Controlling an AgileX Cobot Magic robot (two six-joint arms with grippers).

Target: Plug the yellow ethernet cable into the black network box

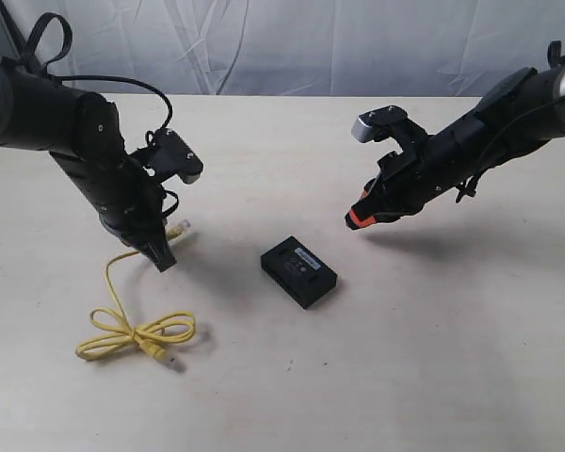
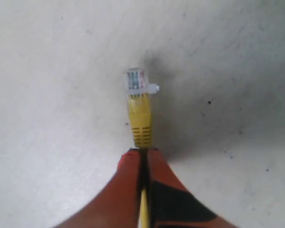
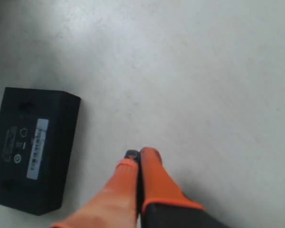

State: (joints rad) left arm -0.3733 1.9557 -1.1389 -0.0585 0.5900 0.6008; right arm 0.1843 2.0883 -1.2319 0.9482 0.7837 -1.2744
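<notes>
Two grippers flank the black network box, a flat matte rectangle with a pale label. Left of it, the left gripper pinches the yellow ethernet cable just behind its clear plug; the cord's loose loop lies farther left. Right of it, the right gripper hovers, fingers pressed together.

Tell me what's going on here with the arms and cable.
The left gripper is shut on the yellow ethernet cable just behind one clear plug; the rest of the cord lies looped on the table. The right gripper is shut and empty, hanging near the black network box without touching it. Nothing is plugged in yet.
</notes>
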